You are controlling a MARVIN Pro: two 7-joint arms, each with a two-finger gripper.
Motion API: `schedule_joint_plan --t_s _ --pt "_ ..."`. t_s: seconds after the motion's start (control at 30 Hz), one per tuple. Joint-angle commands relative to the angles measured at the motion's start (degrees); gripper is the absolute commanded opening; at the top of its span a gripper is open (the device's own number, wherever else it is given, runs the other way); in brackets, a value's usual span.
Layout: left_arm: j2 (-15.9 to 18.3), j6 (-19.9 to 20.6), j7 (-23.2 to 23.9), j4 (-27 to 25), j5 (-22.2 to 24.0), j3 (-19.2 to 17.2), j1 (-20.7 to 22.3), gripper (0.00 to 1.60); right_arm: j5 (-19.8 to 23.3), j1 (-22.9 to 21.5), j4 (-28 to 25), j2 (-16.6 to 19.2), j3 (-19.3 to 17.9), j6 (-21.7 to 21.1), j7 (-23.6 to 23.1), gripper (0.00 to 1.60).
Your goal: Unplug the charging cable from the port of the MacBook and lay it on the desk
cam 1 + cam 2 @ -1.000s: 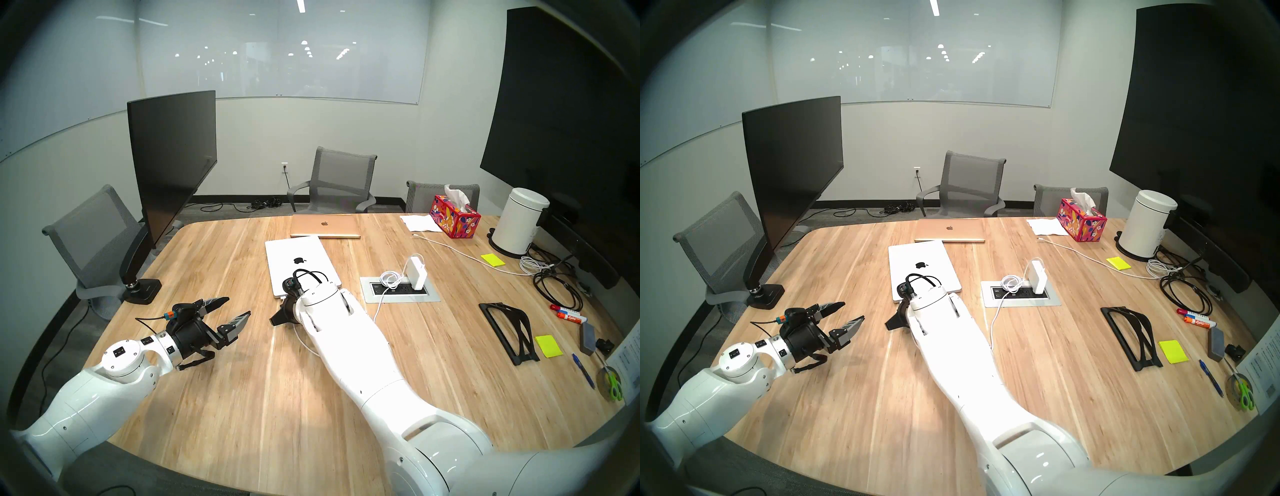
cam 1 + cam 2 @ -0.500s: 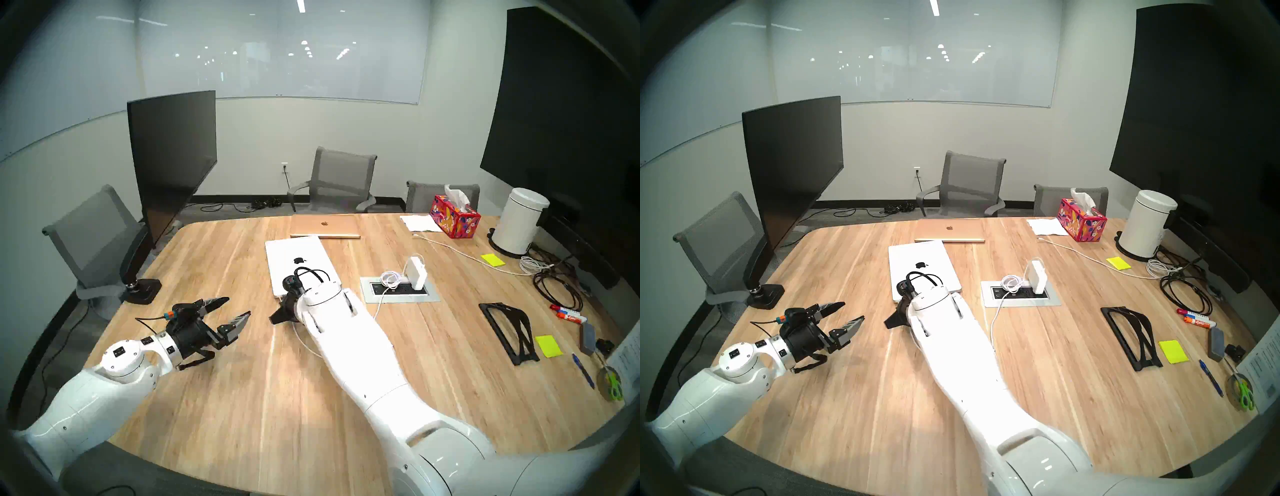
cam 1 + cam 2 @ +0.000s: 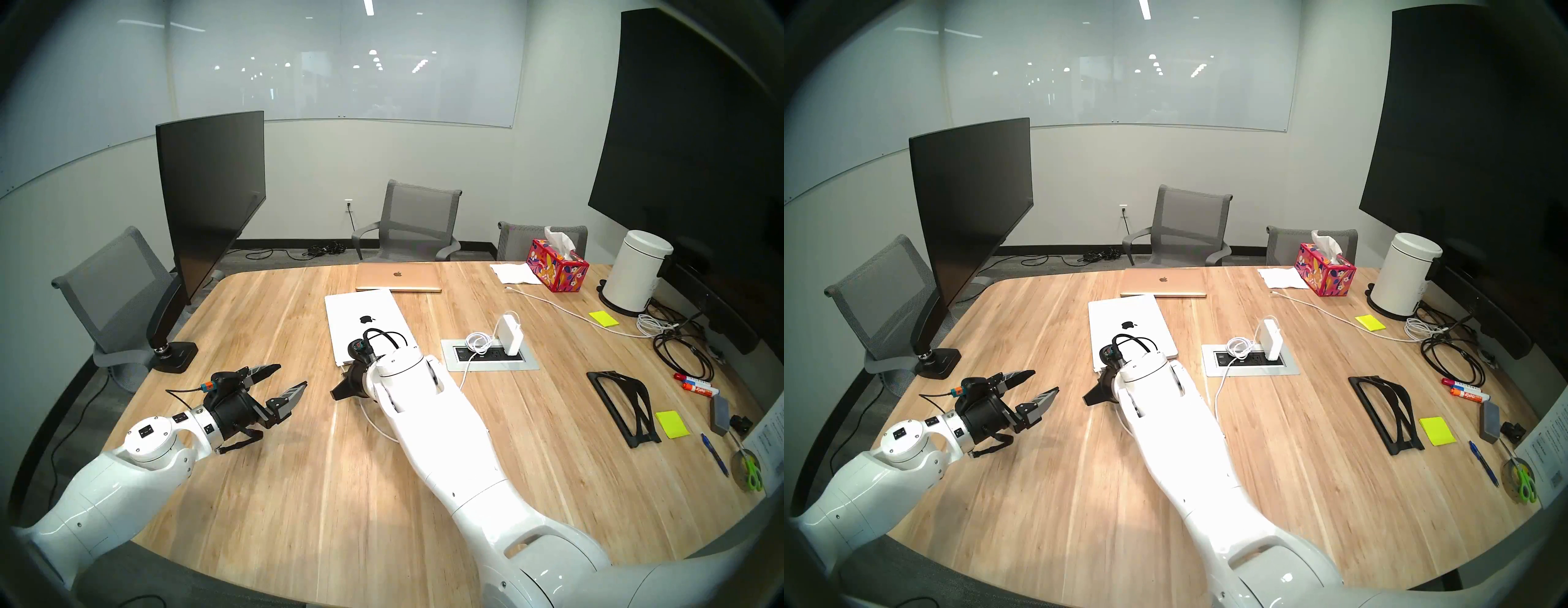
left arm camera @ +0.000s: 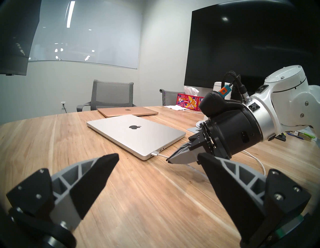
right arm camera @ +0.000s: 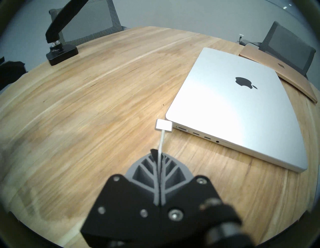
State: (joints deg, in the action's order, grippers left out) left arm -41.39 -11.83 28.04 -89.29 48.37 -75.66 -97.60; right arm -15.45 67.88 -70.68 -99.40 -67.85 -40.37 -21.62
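Observation:
The silver MacBook (image 3: 367, 327) lies closed on the wood-grain desk (image 3: 297, 488). My right gripper (image 5: 158, 153) is shut on the charging cable's thin white cord (image 5: 161, 140), just off the MacBook's near left corner (image 4: 145, 156). The flat white connector (image 5: 164, 125) sits beside that corner, and the long port slot (image 5: 181, 129) next to it shows empty. The cord runs under my right arm to the white power brick (image 3: 510, 337). My left gripper (image 3: 291, 375) is open and empty, hovering to the left of it.
A gold laptop (image 3: 398, 277) lies behind the MacBook. The desk outlet box (image 3: 490, 361) holds the brick. A monitor stand (image 3: 172, 354) is at the left. A tissue box (image 3: 556, 265), white canister (image 3: 634, 271), black cable coils (image 3: 683, 354), black stand (image 3: 623, 405) and markers sit at the right.
My right forearm has swung slightly to the right and its wrist has turned a little. The gripper tip stays by the MacBook's near corner. The left arm has not moved.

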Motion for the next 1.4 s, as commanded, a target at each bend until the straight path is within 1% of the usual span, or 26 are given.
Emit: schedule_joint_plan --t_s 0.0,0.67,1.1,1.37 --pt "-0.1 -0.5 0.0 -0.6 0.0 -0.3 0.3 1.6 0.1 0.6 -4.5 1.9 -1.1 -0.5 -0.5 0.0" --pt "-0.1 -0.5 -0.1 -0.6 0.0 -0.3 0.3 1.6 0.5 4.3 -12.2 6.9 -5.2 -3.0 -3.2 0.0" --pt "0.0 -0.5 -0.1 -0.6 0.1 -0.3 0.3 1.6 0.6 5.3 -13.9 8.9 -7.6 -3.3 -4.1 0.0" --pt "0.0 -0.6 -0.1 -0.6 0.1 -0.3 0.3 1.6 0.7 5.6 -14.2 10.4 -10.1 -2.9 -4.4 0.0"
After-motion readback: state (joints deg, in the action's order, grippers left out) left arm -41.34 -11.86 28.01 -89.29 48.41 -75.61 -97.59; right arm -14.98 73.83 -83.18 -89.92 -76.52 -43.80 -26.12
